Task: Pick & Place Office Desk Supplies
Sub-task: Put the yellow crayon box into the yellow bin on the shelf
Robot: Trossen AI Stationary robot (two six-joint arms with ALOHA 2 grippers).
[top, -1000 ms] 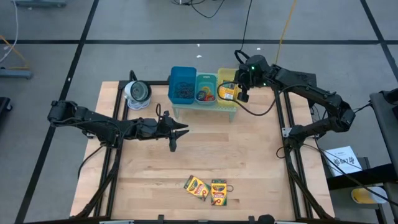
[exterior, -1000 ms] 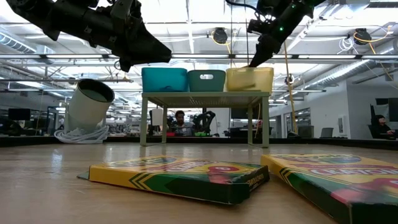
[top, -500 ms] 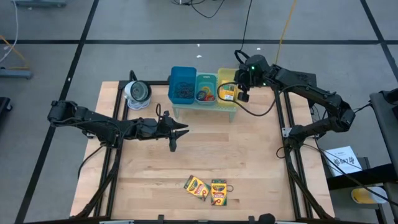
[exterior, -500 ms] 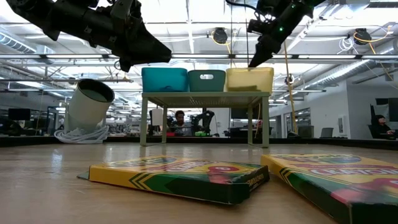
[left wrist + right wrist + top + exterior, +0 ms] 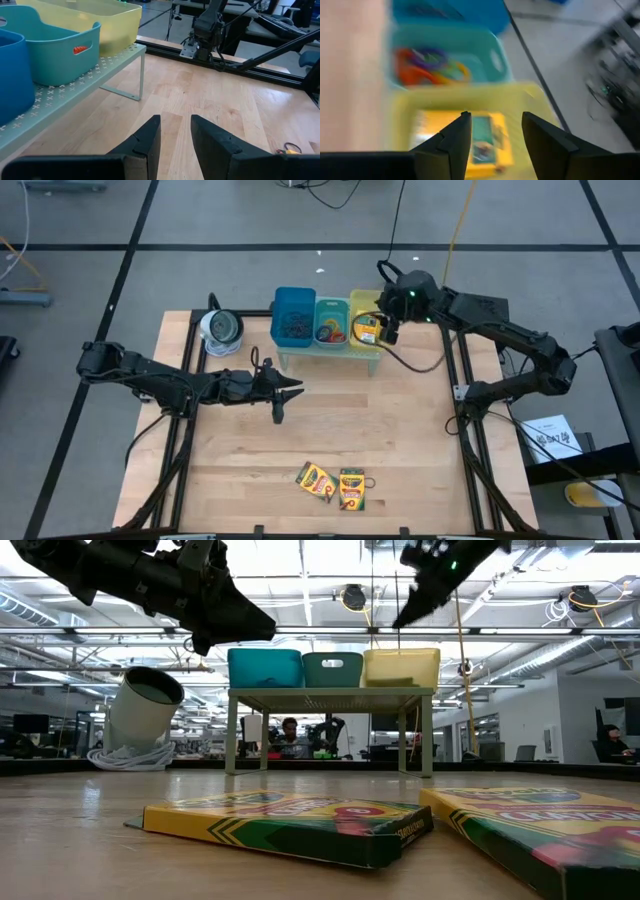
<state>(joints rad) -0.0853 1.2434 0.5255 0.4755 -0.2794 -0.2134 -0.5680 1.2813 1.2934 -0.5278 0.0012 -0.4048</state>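
Two yellow-and-green crayon boxes (image 5: 315,478) (image 5: 352,488) lie flat near the table's front edge. A third crayon box (image 5: 485,142) lies in the yellow bin (image 5: 366,308). Coloured ring bands (image 5: 330,333) lie in the teal bin (image 5: 332,308). My right gripper (image 5: 492,125) hangs open above the yellow bin, over the crayon box, touching nothing. My left gripper (image 5: 280,395) hovers open over the table's middle, in front of the bins, with nothing between its fingers (image 5: 147,140).
The three bins stand side by side on a pale green perforated rack (image 5: 330,693) at the table's far edge, with the blue bin (image 5: 293,317) on the left. A silvery-white roll (image 5: 221,330) sits left of the rack. Bare wood lies between the rack and the crayon boxes.
My right gripper has risen a little above the yellow bin. The crayon box in the bin has stayed where it was.
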